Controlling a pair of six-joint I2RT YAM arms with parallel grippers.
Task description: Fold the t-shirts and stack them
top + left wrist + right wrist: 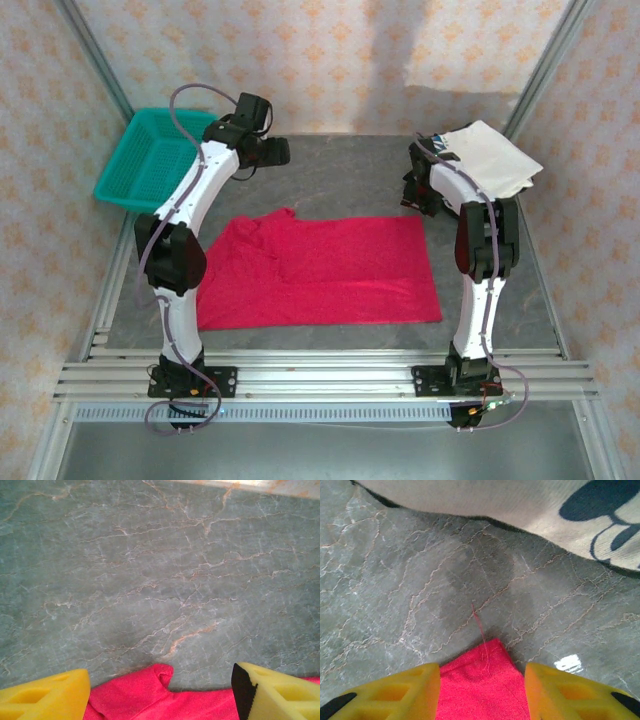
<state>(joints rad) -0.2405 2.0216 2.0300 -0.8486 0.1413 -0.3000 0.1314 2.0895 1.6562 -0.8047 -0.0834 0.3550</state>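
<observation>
A bright red t-shirt (320,270) lies spread flat across the middle of the grey marble table. My left gripper (268,152) hovers past its far left edge. In the left wrist view its yellow fingers (45,697) stand wide apart and open, with a bump of the red t-shirt (160,692) low between them. My right gripper (417,192) is at the shirt's far right corner. Its fingers (570,690) stand either side of that red corner (480,685), open. A folded white t-shirt (490,158) lies at the back right, and its dark print (600,505) shows in the right wrist view.
A teal mesh basket (150,155) sits at the back left corner, beside the left arm. Metal frame posts and patterned walls close in the table. Bare marble (340,170) runs between the two grippers at the back.
</observation>
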